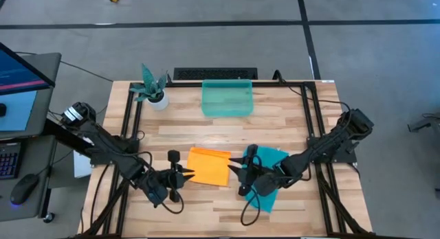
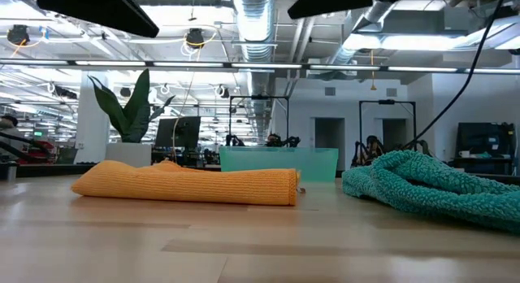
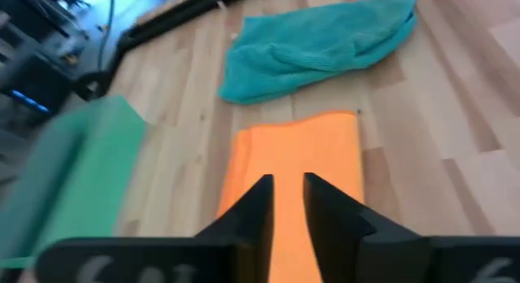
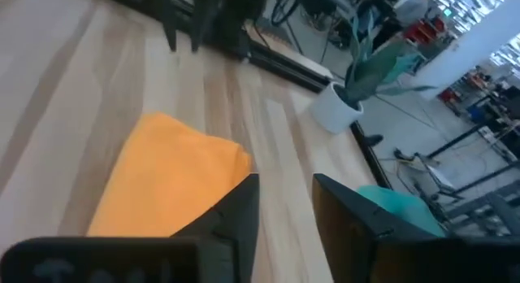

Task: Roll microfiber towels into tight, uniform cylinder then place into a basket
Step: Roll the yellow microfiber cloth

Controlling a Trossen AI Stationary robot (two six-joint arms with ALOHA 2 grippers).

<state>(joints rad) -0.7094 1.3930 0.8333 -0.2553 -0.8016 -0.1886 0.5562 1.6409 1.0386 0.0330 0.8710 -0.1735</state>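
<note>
- Table [image 1: 227,132]: pale wood planks, dark frame rails along both sides.
- Orange towel [image 1: 209,166]: folded flat, at the middle of the table; in the low view [image 2: 195,185] it lies as a low, thick band.
- Teal towel [image 1: 268,177]: rumpled heap, just right of the orange towel, partly under the right arm.
- Basket [image 1: 227,98]: translucent green bin at the back middle of the table, well apart from both towels; nothing visible inside it.
- Left gripper [image 1: 188,172]: at the orange towel's left edge; fingers [image 3: 258,210] a narrow gap apart, holding nothing.
- Right gripper [image 1: 234,163]: at the orange towel's right edge, above the teal towel's margin; fingers [image 4: 236,210] slightly parted, nothing between them.
- Potted plant [image 1: 152,88]: white pot, back left corner.
- Keyboard [image 1: 215,74]: just behind the basket, off the table's back edge.
</note>
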